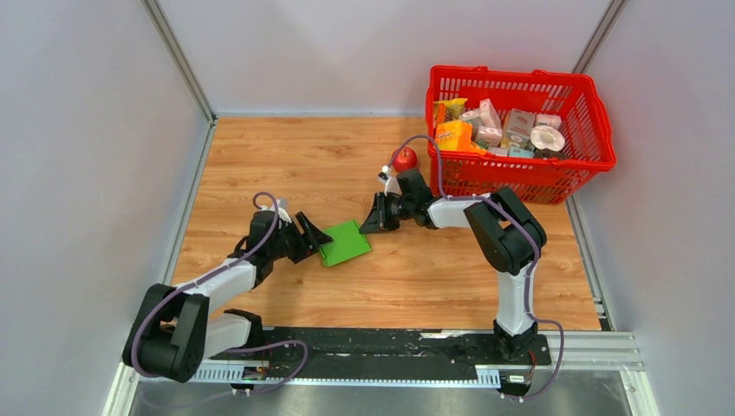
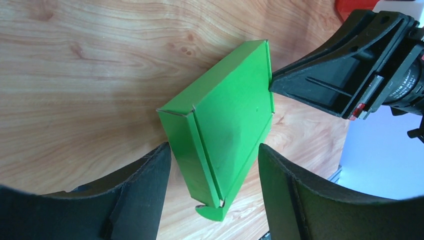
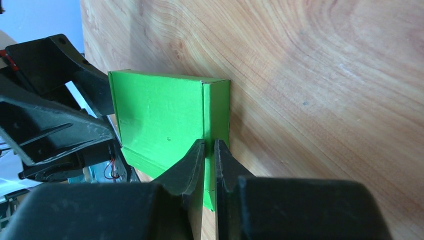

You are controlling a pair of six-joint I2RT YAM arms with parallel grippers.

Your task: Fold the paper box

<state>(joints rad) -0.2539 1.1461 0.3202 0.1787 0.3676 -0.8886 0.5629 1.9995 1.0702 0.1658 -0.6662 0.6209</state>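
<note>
Green, thin and plain, the cardboard box (image 1: 345, 243) lies on the light wooden table (image 1: 286, 156). It sits about midway between the near and far edges, a little toward the left edge from the middle. It has a shallow rectangular shape, with a flat top panel and narrow side walls folded along their creases.

The right gripper (image 3: 209, 144) has its fingers drawn nearly together, pinching one thin side wall (image 3: 217, 110) at the end of the box that faces the right edge. The left gripper (image 1: 316, 234) is spread wide. Its two fingers straddle the opposite end of the box, just beside it and not closed on it.

Most of the folding looks done, since the panels are up and the corners meet. A small rounded tab (image 2: 210, 212) sticks out at the corner nearest the left gripper and looks untucked, and a slight gap shows where the walls meet there. What probably remains is to press that tab in and square the end. Whether the far end is fully closed cannot be told.

A red plastic basket (image 1: 529, 178) of small packages stands at the far right corner, with a red apple (image 1: 405, 159) just beside it.
</note>
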